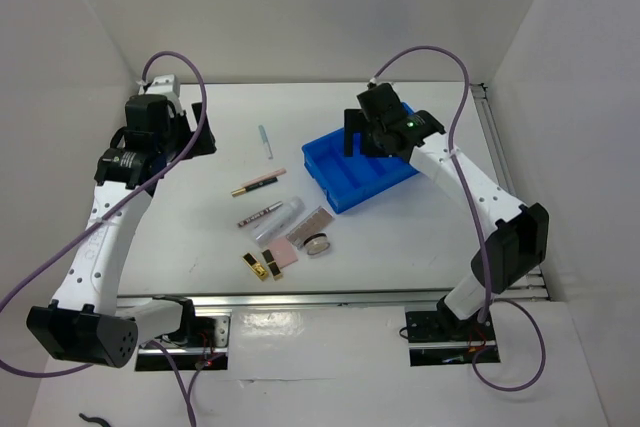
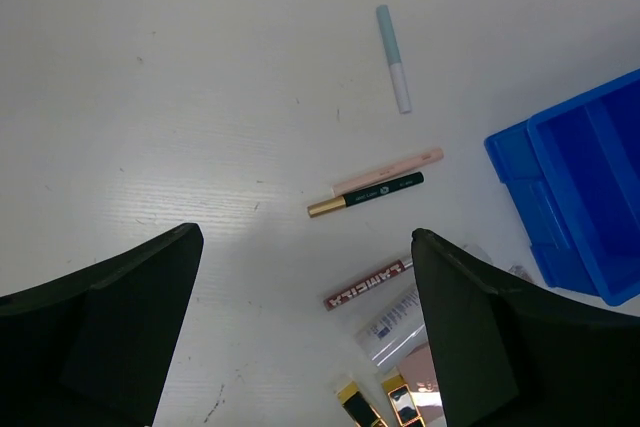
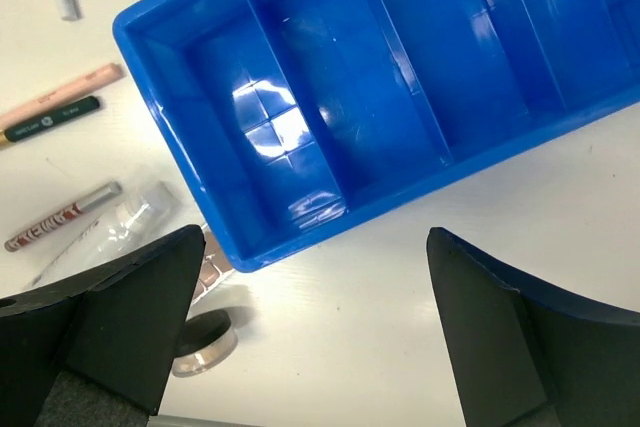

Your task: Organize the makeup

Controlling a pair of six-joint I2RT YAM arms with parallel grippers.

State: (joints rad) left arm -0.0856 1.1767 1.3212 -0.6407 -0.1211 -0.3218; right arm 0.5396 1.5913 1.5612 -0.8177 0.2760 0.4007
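Makeup (image 1: 278, 219) lies partly hidden behind left claw (image 2: 303, 237) and right claw (image 3: 315, 235), both gaping empty.

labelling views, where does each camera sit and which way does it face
Top external: above and behind the bases, looking down on the table; left arm and right arm show.
Left wrist: on left arm, looking down at pencils; own fingers show.
Right wrist: on right arm, looking down into blue tray; own fingers show.
Both wrist views share the pink pencil.
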